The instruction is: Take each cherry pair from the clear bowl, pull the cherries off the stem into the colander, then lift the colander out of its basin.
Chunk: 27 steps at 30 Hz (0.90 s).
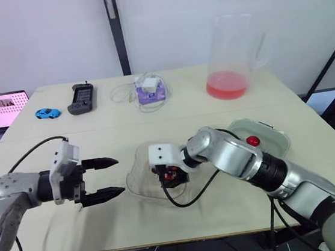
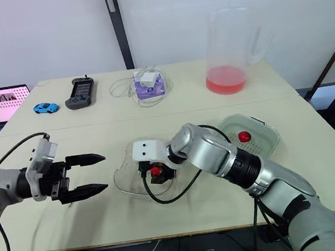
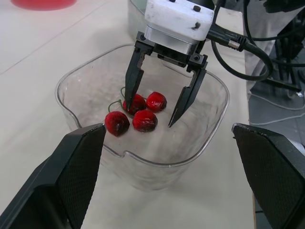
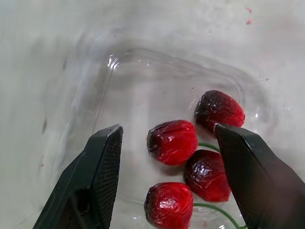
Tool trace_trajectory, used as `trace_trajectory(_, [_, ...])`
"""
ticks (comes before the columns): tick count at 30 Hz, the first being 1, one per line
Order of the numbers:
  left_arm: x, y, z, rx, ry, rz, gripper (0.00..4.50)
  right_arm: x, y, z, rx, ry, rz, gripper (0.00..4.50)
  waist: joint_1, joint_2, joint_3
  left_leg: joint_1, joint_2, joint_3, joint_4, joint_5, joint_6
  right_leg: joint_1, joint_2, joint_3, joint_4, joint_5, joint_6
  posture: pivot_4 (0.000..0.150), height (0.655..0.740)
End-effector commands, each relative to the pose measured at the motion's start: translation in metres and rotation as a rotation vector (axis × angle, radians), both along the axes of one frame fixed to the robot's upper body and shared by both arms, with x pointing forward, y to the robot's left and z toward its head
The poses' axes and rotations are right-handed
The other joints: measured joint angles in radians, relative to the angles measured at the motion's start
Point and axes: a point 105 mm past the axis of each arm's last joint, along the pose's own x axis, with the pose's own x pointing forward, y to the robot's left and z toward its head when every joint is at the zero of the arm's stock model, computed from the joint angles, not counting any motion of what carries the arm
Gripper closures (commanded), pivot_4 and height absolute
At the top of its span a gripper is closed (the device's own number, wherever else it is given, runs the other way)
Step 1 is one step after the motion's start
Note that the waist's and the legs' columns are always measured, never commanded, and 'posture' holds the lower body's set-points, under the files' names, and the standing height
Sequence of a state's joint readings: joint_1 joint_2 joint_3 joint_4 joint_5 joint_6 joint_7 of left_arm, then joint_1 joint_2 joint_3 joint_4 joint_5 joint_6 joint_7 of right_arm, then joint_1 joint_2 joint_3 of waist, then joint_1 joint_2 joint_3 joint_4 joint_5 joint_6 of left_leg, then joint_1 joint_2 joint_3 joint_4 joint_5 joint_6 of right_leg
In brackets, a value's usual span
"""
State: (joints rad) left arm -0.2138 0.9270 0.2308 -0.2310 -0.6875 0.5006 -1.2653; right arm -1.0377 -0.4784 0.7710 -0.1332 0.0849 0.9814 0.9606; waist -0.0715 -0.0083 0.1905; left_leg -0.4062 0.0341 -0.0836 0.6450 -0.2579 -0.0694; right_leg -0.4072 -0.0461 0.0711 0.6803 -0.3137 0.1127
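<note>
1. Right wrist view: four glossy red cherries with green stems lie in the clear bowl, between the right gripper fingers, spread wide.
2. Head view: left gripper, fingers wide, centre-left beside the bowl; perforated colander, centre-right, holds a lone cherry.

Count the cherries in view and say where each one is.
5. Four cherries sit clustered in the clear bowl beneath the right hand; a fifth cherry lies in the colander. Others may be hidden.
</note>
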Motion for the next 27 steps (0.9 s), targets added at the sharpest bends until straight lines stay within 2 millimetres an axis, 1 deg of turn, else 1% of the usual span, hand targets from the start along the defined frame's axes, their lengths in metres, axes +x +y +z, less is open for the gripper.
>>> trace_trajectory(1, [-0.002, -0.002, 0.011, -0.006, -0.055, -0.004, 0.00, -0.001, 0.002, -0.015, -0.039, 0.009, 0.001, 2.16, 0.000, 0.000, 0.000, 0.000, 0.000, 0.000, 0.000, 0.000, 0.000, 0.000, 0.000, 0.000, 0.000, 0.000, 0.000, 0.150, 0.7332])
trace_trajectory(2, [-0.002, -0.002, 0.011, -0.007, -0.056, -0.003, 0.00, -0.001, 0.002, -0.016, -0.046, 0.010, 0.004, 2.55, 0.001, 0.000, 0.000, 0.000, 0.000, 0.000, 0.000, 0.000, 0.000, 0.000, 0.000, 0.000, 0.000, 0.000, 0.000, 0.150, 0.7332])
trace_trajectory(10, [-0.001, -0.004, 0.011, -0.012, -0.062, 0.000, 0.00, 0.001, 0.001, -0.020, -0.080, 0.012, 0.010, 2.55, 0.007, 0.000, 0.000, -0.002, -0.001, 0.000, 0.001, 0.000, 0.000, -0.001, -0.001, -0.001, 0.001, 0.000, 0.000, 0.150, 0.7332])
trace_trajectory(18, [-0.001, -0.006, 0.010, -0.019, -0.066, 0.001, 0.00, 0.005, 0.001, -0.014, -0.079, -0.004, 0.021, 2.55, 0.005, 0.000, 0.000, -0.002, -0.001, 0.000, 0.001, 0.000, 0.000, -0.001, -0.001, -0.001, 0.001, 0.000, 0.000, 0.150, 0.7332])
trace_trajectory(20, [0.000, -0.007, 0.010, -0.020, -0.066, 0.002, 0.00, 0.004, 0.001, -0.011, -0.075, -0.009, 0.030, 3.05, 0.005, 0.000, 0.000, -0.002, -0.001, 0.000, 0.001, 0.000, 0.000, -0.001, -0.001, -0.001, 0.001, 0.000, 0.000, 0.150, 0.7332])
trace_trajectory(22, [0.000, -0.007, 0.010, -0.021, -0.067, 0.002, 0.00, 0.003, 0.002, -0.007, -0.071, -0.025, 0.051, 3.67, 0.005, 0.000, 0.000, -0.002, -0.001, -0.001, 0.001, 0.000, 0.000, -0.001, -0.001, -0.001, 0.001, 0.000, 0.000, 0.150, 0.7332])
trace_trajectory(27, [0.002, -0.008, 0.009, -0.023, -0.063, -0.001, 0.00, 0.000, 0.004, 0.007, -0.041, -0.070, 0.100, 3.67, 0.005, 0.000, 0.000, -0.002, -0.001, 0.000, 0.001, 0.000, 0.000, -0.001, -0.001, -0.001, 0.001, 0.000, 0.000, 0.150, 0.7332])
